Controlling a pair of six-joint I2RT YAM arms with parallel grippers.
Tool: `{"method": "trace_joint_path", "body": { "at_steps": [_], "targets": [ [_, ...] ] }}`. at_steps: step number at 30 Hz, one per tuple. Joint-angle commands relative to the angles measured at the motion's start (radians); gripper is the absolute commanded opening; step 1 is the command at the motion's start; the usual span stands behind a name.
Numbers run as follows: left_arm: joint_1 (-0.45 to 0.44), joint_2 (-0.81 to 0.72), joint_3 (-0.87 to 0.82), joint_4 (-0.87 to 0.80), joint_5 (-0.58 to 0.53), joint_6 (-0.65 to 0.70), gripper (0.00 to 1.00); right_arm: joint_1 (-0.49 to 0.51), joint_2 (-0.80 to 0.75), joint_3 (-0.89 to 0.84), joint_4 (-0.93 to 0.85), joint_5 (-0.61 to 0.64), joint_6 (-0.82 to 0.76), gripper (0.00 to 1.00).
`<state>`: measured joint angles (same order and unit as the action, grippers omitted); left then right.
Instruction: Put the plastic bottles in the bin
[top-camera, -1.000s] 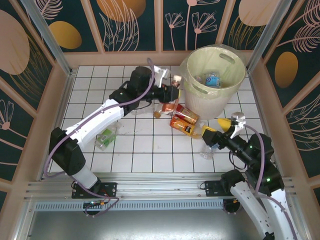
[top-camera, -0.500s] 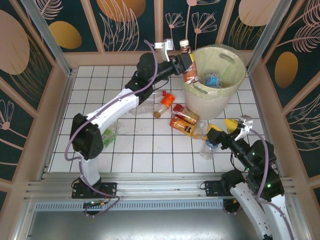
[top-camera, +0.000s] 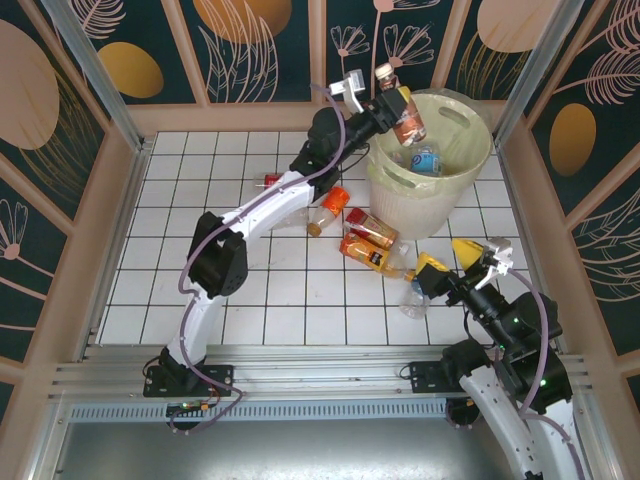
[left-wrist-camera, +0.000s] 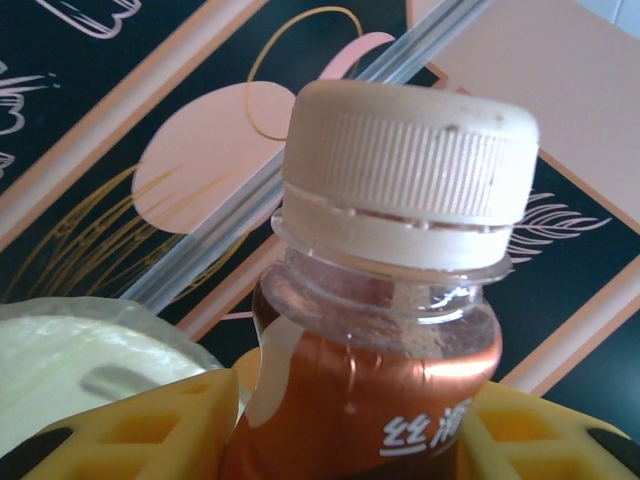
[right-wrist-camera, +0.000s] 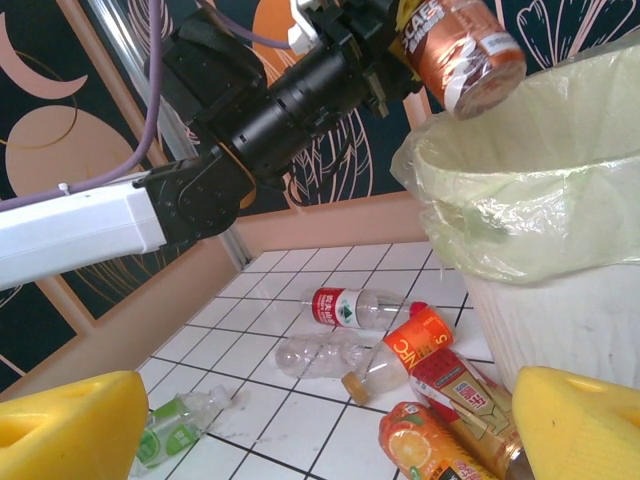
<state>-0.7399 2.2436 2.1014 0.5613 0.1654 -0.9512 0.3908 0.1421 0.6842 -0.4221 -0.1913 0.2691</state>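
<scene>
Bottle (top-camera: 408, 120) held over bin (top-camera: 425, 205)
Left hand (top-camera: 398, 106) clenches the brown bottle above the rim; right hand (top-camera: 450, 256) gapes wide, empty, near other bottles (top-camera: 365, 240) lying on the white-tiled desk (top-camera: 250, 290); floral panels (top-camera: 250, 45) behind.

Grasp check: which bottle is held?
The brown white-capped bottle in the left gripper, above the bin's rim; all others lie on tiles or in the bin.

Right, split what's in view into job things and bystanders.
Job: bin, brown bottle held above it, blue-label bottle inside, orange bottles, clear bottle, red-label bottle, green-label bottle.
Not the job: patterned wall panels, metal rail.
</scene>
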Motion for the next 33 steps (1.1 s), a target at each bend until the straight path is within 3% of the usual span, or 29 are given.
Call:
{"method": "trace_joint_path", "body": {
  "at_steps": [1,12,33],
  "targets": [
    [-0.015,0.024,0.058,-0.006,-0.029,0.038,0.48,0.007,-0.011,0.005,0.034,-0.005,-0.005,0.95],
    [-0.018,0.055,0.091,-0.088,-0.033,0.115,0.51,0.007,-0.012,0.005,0.031,-0.004,-0.005,0.95],
    [-0.018,0.052,0.107,-0.145,-0.049,0.177,0.67,0.006,-0.011,0.005,0.029,0.001,-0.004,0.95]
  ]
}}
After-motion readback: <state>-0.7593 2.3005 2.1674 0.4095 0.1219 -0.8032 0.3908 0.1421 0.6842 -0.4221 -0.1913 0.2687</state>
